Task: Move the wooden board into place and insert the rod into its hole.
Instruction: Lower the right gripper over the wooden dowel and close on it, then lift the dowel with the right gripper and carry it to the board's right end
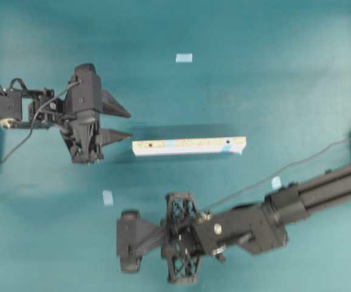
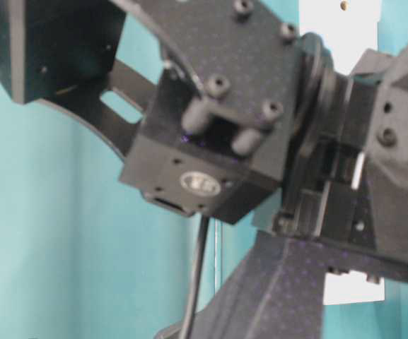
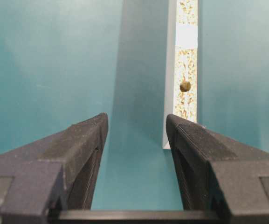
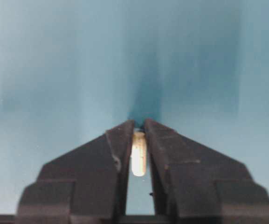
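Overhead: board (image 1: 188, 146) flat mid-surface; left gripper (image 1: 123, 123) half open, empty, at its nine o'clock end.

Left wrist: hole (image 3: 185, 86) at two o'clock.

Right wrist: right gripper (image 4: 139, 128) pinching rod (image 4: 138, 158). Next, probably: seat board, then align rod over hole.

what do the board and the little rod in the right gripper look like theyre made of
The wooden board looks like pressed particle wood: a speckled tan top with smooth white-painted edges. The rod looks like plain unfinished wood, cream and matte, though it is too blurred to be sure.
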